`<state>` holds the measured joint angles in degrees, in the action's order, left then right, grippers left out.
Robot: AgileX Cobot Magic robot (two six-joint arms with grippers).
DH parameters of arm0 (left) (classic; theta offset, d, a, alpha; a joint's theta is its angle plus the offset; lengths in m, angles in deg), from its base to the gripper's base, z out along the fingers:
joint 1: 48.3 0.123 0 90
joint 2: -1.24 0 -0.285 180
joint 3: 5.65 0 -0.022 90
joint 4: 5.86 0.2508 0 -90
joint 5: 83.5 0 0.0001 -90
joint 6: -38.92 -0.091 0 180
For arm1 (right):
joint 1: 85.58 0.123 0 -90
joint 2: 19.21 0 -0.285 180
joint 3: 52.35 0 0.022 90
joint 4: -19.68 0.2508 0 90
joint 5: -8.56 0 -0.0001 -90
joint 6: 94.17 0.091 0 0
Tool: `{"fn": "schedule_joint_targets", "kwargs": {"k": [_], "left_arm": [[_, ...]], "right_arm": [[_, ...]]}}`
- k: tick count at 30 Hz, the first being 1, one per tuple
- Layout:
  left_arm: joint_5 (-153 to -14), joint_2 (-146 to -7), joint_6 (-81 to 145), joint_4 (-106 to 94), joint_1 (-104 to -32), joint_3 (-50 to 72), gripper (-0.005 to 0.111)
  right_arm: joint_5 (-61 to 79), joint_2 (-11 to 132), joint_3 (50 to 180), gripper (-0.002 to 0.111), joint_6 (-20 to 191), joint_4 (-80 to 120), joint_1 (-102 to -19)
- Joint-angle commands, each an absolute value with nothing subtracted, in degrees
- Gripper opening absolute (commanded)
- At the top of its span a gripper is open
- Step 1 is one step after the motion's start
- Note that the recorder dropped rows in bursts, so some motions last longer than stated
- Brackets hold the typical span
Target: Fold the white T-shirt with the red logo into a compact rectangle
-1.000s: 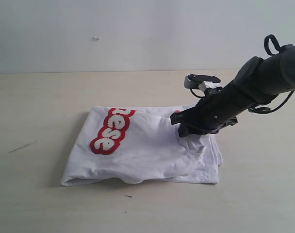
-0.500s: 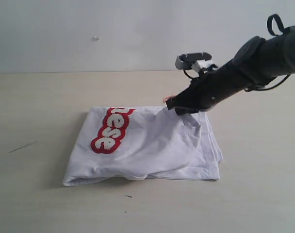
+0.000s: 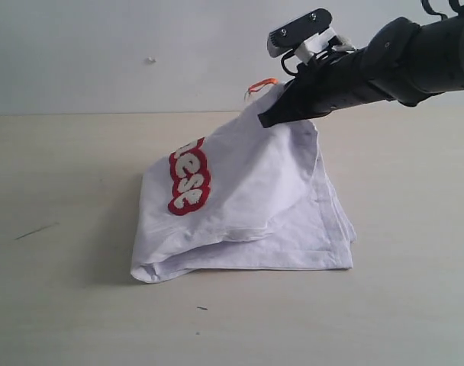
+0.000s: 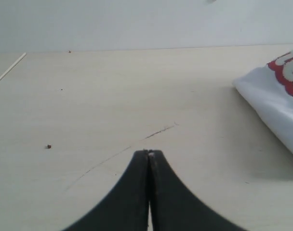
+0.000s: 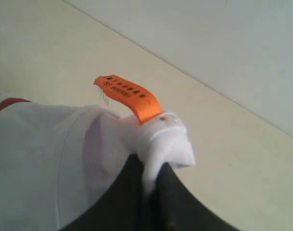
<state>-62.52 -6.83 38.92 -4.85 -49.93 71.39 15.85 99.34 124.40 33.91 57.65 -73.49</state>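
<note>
Surface (image 3: pixel 64 320): a pale, matt, wood-look top, faintly scratched, on which the shirt's lower folds are rested.
Left pincer (image 4: pixel 149 155): seen clenched on nothing, high over bare surface, apart from the shirt's near edge.
White T-shirt (image 3: pixel 255 198): soft, wrinkled cotton, doubled over. The bottom layers are laid flat on the surface and the top layer is held up like a tent.
Red logo (image 3: pixel 188 177): fuzzy white letters in a blobby red outline, tilted on the raised panel. Only part of the script is shown.
Handling: the shirt is judged light, limp and not fragile. Sagging and sliding are to be expected, so hold is best taken at the ribbed collar, a seam or a corner.
Orange tag (image 5: pixel 129 96): a small, stiff-looking strip, stuck out from the bunched collar.
Right pincer (image 5: pixel 147 185): clamped on a wad of white cloth just beside the tag, well above the surface.
Wall (image 3: pixel 140 46): plain and pale, behind.
</note>
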Motion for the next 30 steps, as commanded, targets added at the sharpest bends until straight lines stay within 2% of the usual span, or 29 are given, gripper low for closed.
{"fn": "schedule_joint_targets", "kwargs": {"k": [1,6,11,16,23,30], "left_arm": [[-63.1,-6.5,38.9,-5.3,-49.9,71.6,0.000],[-63.1,-6.5,38.9,-5.3,-49.9,71.6,0.000],[-63.1,-6.5,38.9,-5.3,-49.9,71.6,0.000],[-63.1,-6.5,38.9,-5.3,-49.9,71.6,0.000],[-63.1,-6.5,38.9,-5.3,-49.9,71.6,0.000],[-63.1,-6.5,38.9,-5.3,-49.9,71.6,0.000]], "right_arm": [[15.5,101.3,124.8,0.012,33.4,54.1,-73.6],[15.3,102.0,124.8,0.036,36.8,53.7,-73.6],[15.9,102.0,124.8,0.051,40.1,53.6,-73.6],[21.2,102.0,124.8,0.053,49.1,53.6,-75.1],[39.7,103.4,125.8,0.053,57.6,53.0,-82.7],[41.6,107.7,125.8,0.053,57.6,51.1,-83.3]]}}
